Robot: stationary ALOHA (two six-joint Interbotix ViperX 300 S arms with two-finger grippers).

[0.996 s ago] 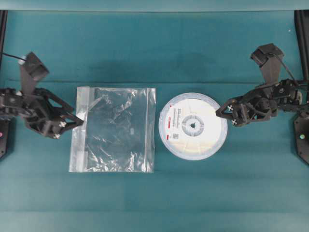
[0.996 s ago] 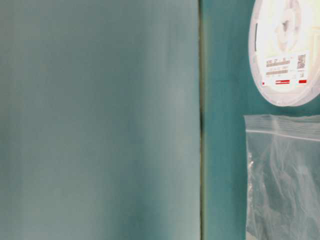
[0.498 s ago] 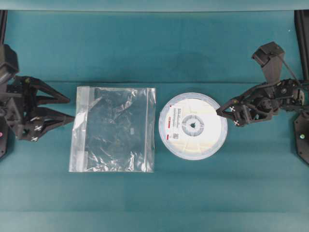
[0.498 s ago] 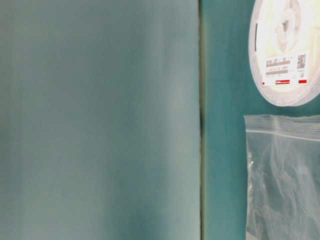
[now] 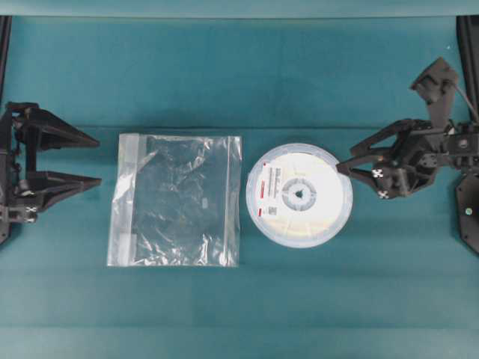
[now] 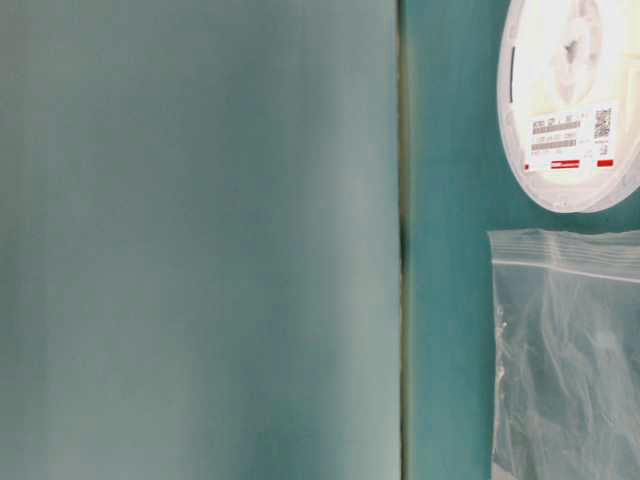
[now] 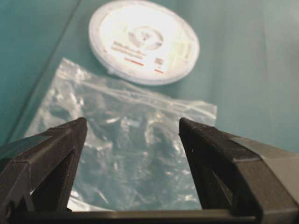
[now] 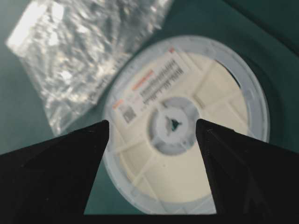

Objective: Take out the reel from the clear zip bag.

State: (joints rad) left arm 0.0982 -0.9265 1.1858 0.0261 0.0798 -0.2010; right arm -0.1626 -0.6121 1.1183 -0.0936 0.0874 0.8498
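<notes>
Teal table (image 5: 239, 67) all round. Left gripper (image 5: 93, 160), jaws spread wide and empty, sits just off the clear zip bag (image 5: 177, 200). The reel (image 5: 299, 195) lies out beside the bag's right edge, and the right gripper (image 5: 353, 169), also gaping, hovers at its rim.

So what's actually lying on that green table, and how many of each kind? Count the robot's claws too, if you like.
Reel: 1
Clear zip bag: 1
End effectors: 2, the left end effector and the right end effector, both open and holding nothing
Total: 4, all on or over the green table
</notes>
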